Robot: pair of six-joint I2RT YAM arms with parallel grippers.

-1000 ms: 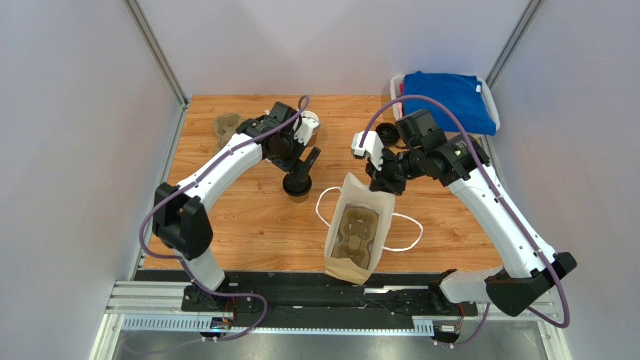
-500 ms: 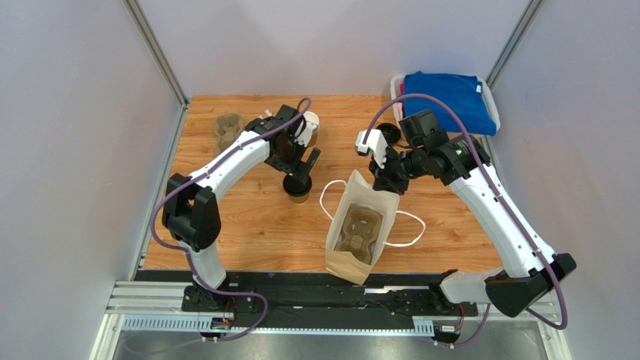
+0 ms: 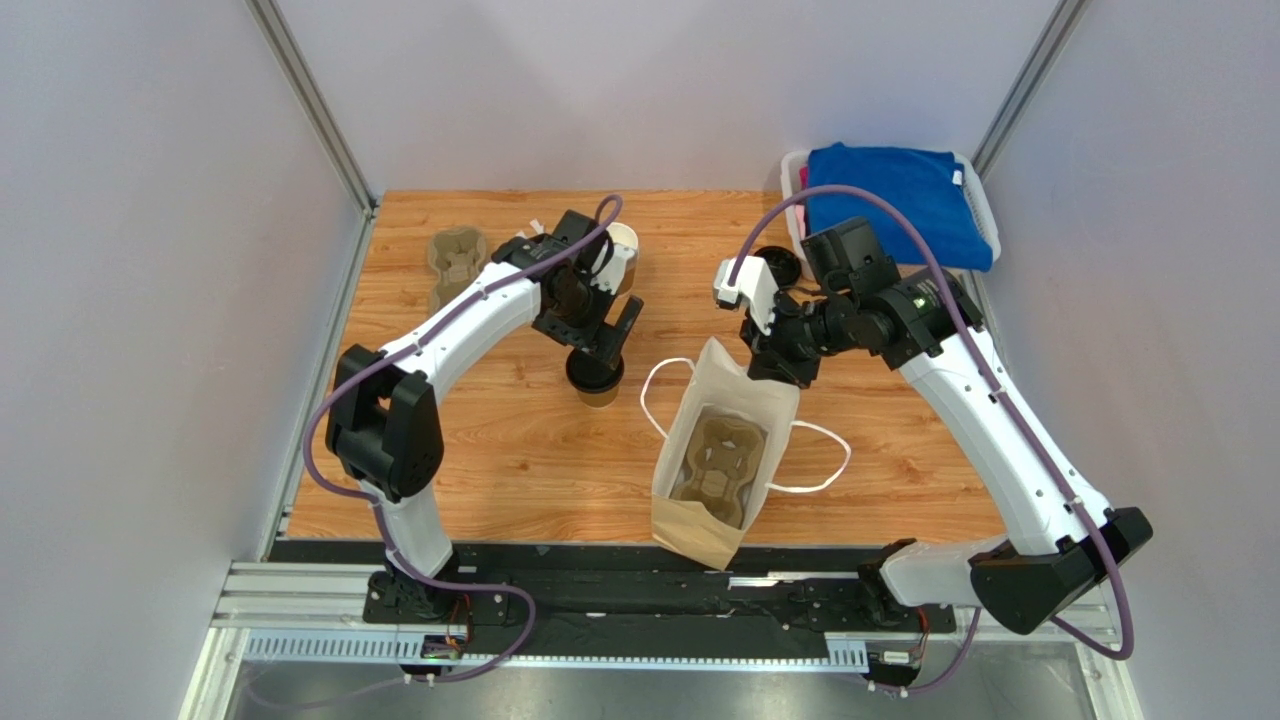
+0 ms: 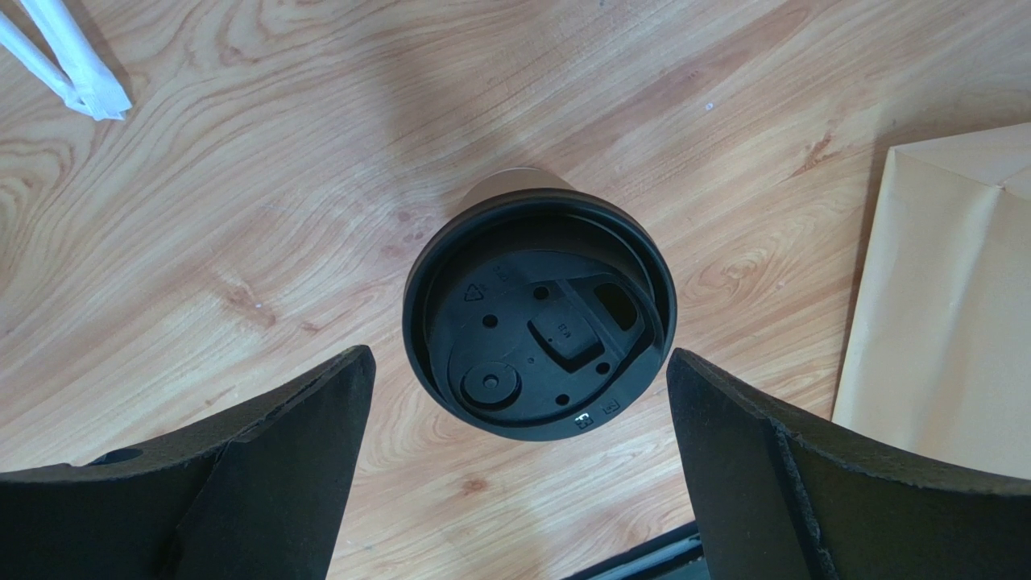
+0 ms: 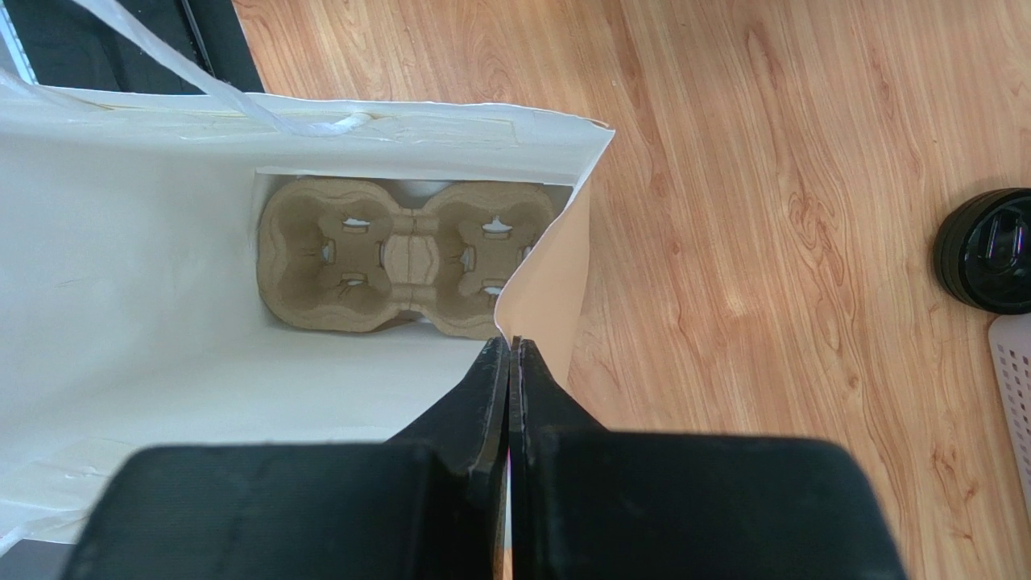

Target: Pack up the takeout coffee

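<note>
The takeout coffee [image 3: 597, 377], a short brown paper cup with a black lid [image 4: 539, 320], stands on the wooden table left of the bag. My left gripper [image 3: 604, 333] hovers straight above it, open; in the left wrist view its fingers [image 4: 297, 447] flank the lid without touching it. The kraft paper bag [image 3: 694, 518] stands open, white inside [image 5: 145, 230]. A pulp cup carrier [image 5: 405, 254] lies at its bottom. My right gripper [image 5: 508, 347] is shut on the bag's far rim [image 3: 763, 365].
A stack of pulp carriers [image 3: 451, 258] and a stack of cups [image 3: 621, 243] stand at the back left. A loose black lid [image 3: 775, 267] lies near a white basket [image 3: 792, 168] of blue cloth. The bag's white handles [image 3: 819, 458] stick out from its rim.
The left arm's elbow has swung right and its gripper has stayed over the cup. The right gripper has drawn the bag's rim slightly to the right.
</note>
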